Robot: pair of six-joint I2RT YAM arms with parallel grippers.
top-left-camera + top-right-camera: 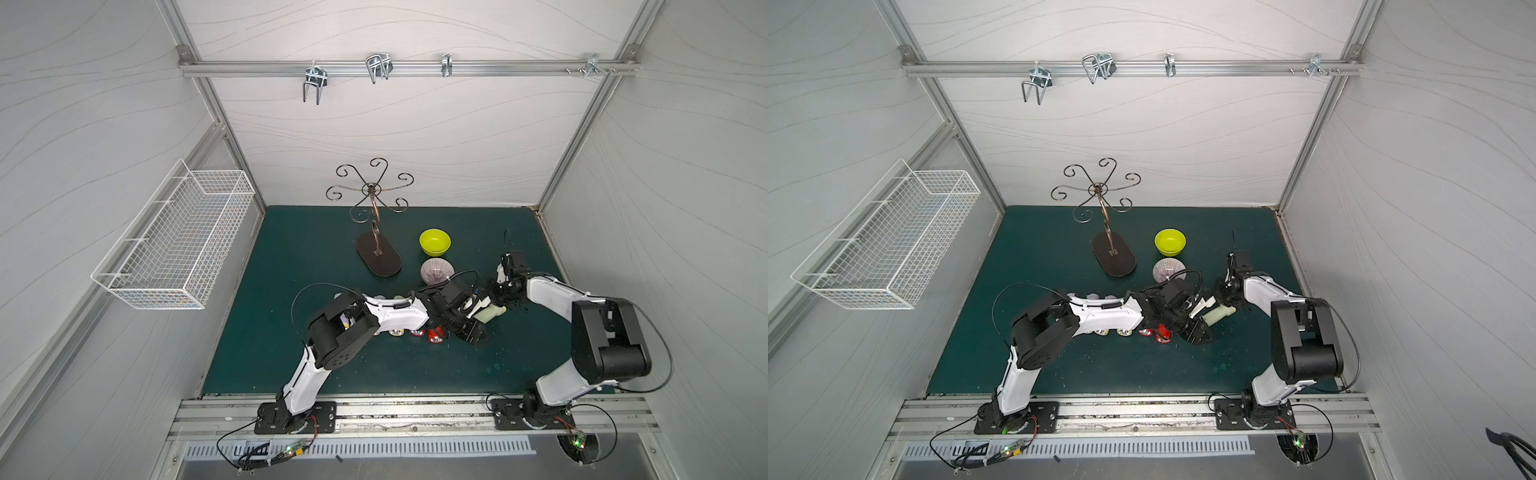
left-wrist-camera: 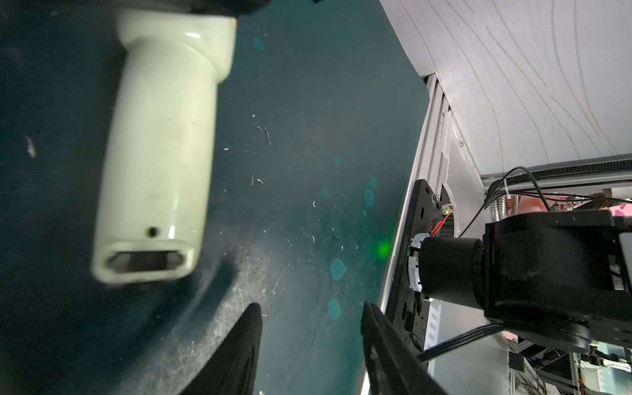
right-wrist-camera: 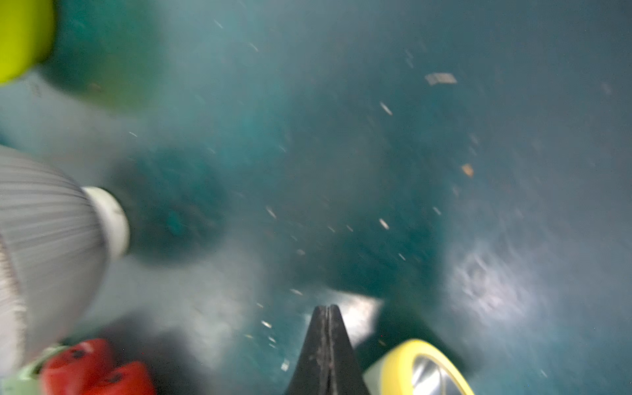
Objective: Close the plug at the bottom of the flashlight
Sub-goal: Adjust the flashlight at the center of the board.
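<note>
Your left hand stood spread and empty beside the flashlight, your right hand pressed together. The glossy plastic looked light and slippery, so grip the barrel.

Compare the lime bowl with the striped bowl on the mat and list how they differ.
The lime bowl is one plain, glossy colour, while the striped bowl is pale, with fine radial lines and a dark purplish centre. The lime bowl sits farther back, and the striped bowl sits nearer the front. Both are round and look similar in size. Both stand on the green mat, to the right of the metal stand.
</note>
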